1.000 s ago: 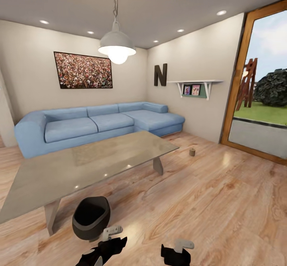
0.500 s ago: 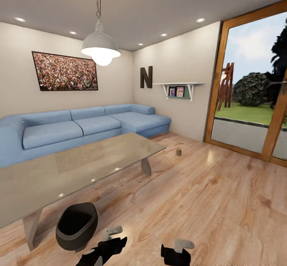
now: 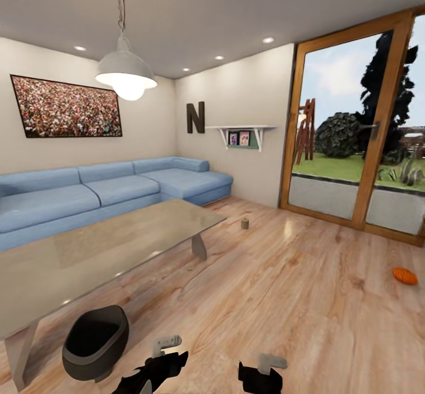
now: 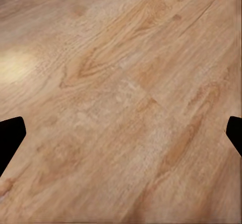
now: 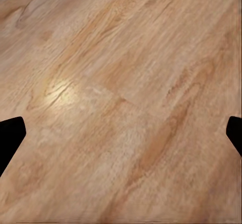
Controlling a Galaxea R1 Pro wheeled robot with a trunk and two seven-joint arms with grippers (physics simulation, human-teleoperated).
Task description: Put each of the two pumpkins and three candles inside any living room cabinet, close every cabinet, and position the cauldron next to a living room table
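Observation:
The black cauldron (image 3: 94,342) stands on the wood floor, close to the near corner of the low glossy grey table (image 3: 100,243). One orange pumpkin (image 3: 405,275) lies on the floor at the far right, near the glass door. A candle (image 3: 244,223), a small tan cylinder, stands on the floor past the table's far end. The cabinet is out of view. My left gripper (image 4: 121,133) is open over bare floor, its dark fingertips (image 4: 10,136) far apart. My right gripper (image 5: 121,133) is open over the floor too. Both arms sit low in the head view.
A blue corner sofa (image 3: 118,190) runs along the back wall behind the table. A wood-framed glass door (image 3: 354,146) is at the right. A pendant lamp (image 3: 125,74) hangs over the table. Wide open floor lies between the table and the door.
The head view has swung to the right, so sofa, table and cauldron sit further left in the picture. The pumpkin and more of the glass door came into view. The arms hold the same pose.

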